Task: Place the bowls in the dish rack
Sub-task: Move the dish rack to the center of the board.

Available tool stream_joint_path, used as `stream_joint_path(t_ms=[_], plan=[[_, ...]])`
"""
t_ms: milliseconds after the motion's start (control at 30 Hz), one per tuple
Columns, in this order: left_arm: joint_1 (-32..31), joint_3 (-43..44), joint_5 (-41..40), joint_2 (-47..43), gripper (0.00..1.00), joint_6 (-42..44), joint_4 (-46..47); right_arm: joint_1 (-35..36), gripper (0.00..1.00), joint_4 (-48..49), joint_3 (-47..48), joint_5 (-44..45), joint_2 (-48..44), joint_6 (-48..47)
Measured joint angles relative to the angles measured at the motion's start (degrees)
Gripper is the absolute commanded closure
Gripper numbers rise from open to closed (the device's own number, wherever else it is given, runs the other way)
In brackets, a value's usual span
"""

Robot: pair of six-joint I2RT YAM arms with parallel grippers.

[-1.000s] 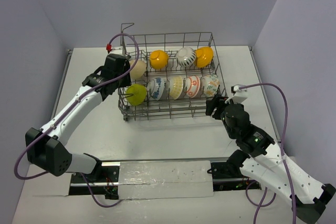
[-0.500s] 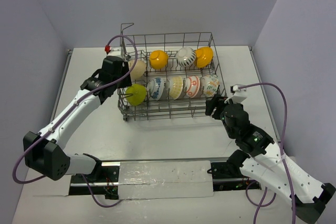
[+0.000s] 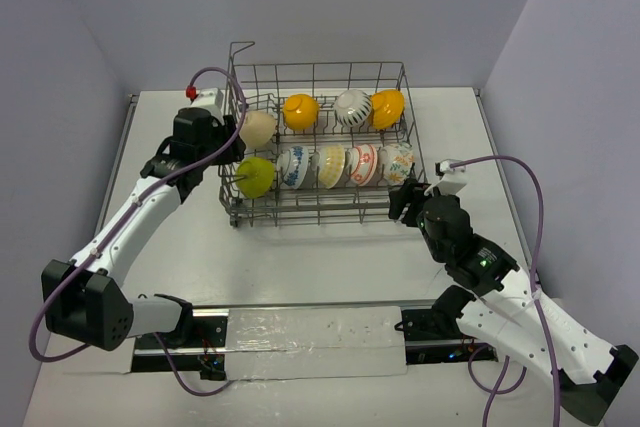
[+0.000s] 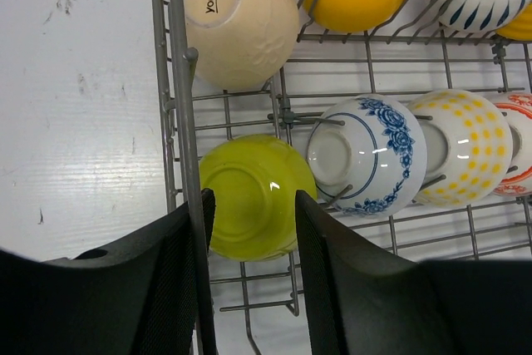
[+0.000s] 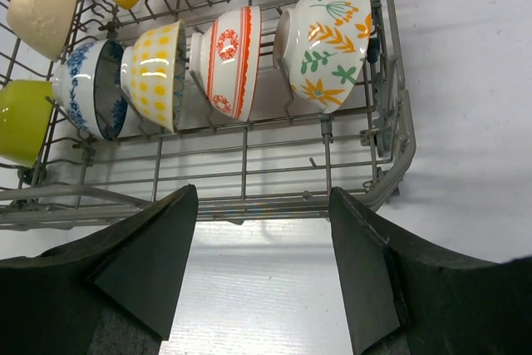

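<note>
The dish rack (image 3: 320, 67) stands at the back of the table and holds several bowls on edge between its tines. The lime green bowl (image 4: 249, 197) rests at the front left corner, beside the blue-patterned bowl (image 4: 370, 151), with the tan bowl (image 4: 241, 22) behind it. My left gripper (image 4: 253, 195) is open just short of the lime bowl (image 3: 256, 176), and a rack wire runs along its left finger. My right gripper (image 5: 263, 191) is open over bare table in front of the rack's front right corner, holding nothing.
The rack's raised handle (image 3: 241, 47) sticks up at its back left corner. Grey walls close in the table (image 3: 300, 257) on three sides. A pale strip (image 3: 310, 332) lies along the near edge between the arm bases. A purple cable (image 3: 520, 177) loops beside the right arm.
My left gripper has drawn back to the left, away from the lime bowl, which stays in the rack. The rack has shifted slightly left. The right arm has barely moved.
</note>
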Motion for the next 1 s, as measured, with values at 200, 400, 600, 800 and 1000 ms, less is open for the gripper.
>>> stream_joint_path(t_ms=[200,400,600,800,1000], plan=[[1.25,-0.24,3.37,-0.44,0.49,1.31,0.46,-0.39,0.28,0.02,-0.02,-0.28,0.00,0.00],[2.10,-0.24,5.75,-0.44,0.46,1.90,0.46,-0.57,0.28,0.04,-0.02,-0.48,0.17,-0.02],[3.21,-0.50,8.31,-0.57,0.46,1.90,0.79,-0.79,0.28,0.04,-0.02,-0.61,0.22,-0.07],[4.98,-2.01,11.72,-1.60,0.45,1.81,2.54,-0.92,0.28,0.07,-0.02,-0.66,0.44,-0.15],[7.19,-2.56,13.68,-2.78,0.43,1.84,2.19,-1.14,0.28,0.07,-0.02,-1.03,0.59,-0.17]])
